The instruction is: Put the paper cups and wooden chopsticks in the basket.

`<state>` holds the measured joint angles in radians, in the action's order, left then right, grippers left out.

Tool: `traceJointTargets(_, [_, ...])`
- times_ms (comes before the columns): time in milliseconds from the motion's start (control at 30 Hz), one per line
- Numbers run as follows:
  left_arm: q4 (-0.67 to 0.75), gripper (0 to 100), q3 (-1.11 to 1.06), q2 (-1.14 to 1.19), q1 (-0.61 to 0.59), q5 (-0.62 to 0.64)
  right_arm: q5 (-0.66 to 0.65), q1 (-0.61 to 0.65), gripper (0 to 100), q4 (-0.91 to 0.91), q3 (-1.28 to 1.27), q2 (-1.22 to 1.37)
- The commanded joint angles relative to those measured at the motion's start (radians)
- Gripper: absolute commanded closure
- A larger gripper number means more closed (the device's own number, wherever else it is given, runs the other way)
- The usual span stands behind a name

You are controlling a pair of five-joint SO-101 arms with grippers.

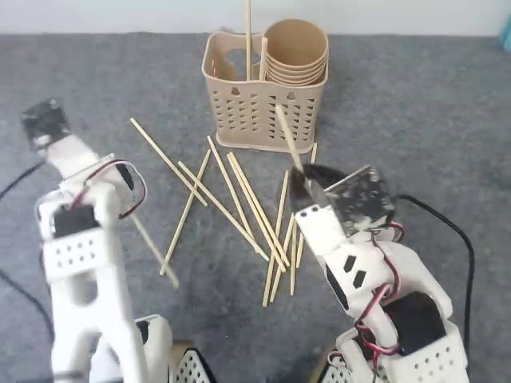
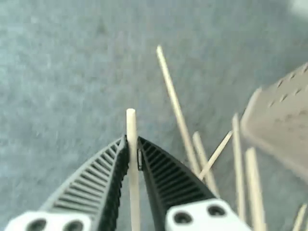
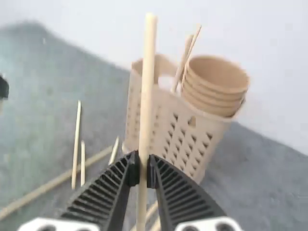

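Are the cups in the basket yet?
In. The cups stand stacked inside the basket, rims poking above its wall.

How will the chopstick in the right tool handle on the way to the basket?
Probably stiff: the wooden chopstick stands straight. Reaching far beyond the right tool, it may pivot or slip if bumped. It looks thin, so likely light.

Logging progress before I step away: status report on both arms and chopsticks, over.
Left gripper shut on one chopstick; right gripper shut on a raised chopstick near the basket. Paper cups already in basket. Loose chopsticks lie on carpet. Nothing blocking.
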<state>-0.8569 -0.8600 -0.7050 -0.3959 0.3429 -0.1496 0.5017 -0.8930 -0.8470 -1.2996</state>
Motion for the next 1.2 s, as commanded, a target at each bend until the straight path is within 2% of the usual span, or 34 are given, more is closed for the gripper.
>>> traceJointTargets(0, [0.25, 99, -0.17, -0.212, 0.009, 0.071, 0.153, -0.013, 99.0, 0.176, 0.054, -0.013])
traceJointTargets(133, [0.479, 99, -0.404, -0.351, 0.006, 0.072, 0.281, -0.012, 99.0, 0.377, 0.051, -0.01])
traceJointTargets(267, [0.655, 99, -0.578, -0.494, 0.009, 0.074, 0.336, -0.012, 98.7, 0.599, 0.055, 0.064])
traceJointTargets(467, [0.715, 99, -0.696, -0.664, 0.011, 0.141, 0.342, -0.01, 98.6, 0.98, 0.094, 0.337])
traceJointTargets(567, [0.756, 99, -0.748, -0.721, 0.074, 0.135, 0.342, 0.019, 98.6, 1.087, 0.219, 0.526])
traceJointTargets(667, [0.872, 99, -0.834, -0.764, 0.14, 0.112, 0.336, 0.022, 98.6, 1.099, 0.428, 0.739])
traceJointTargets(933, [0.85, 99, -0.831, -0.767, 0.155, 0.103, 0.334, -0.012, 98.7, 1.096, 1.059, 1.366])
traceJointTargets(1167, [0.847, 99, -0.831, -0.767, 0.155, 0.101, 0.275, -0.027, 98.9, 0.983, 1.392, 1.712])
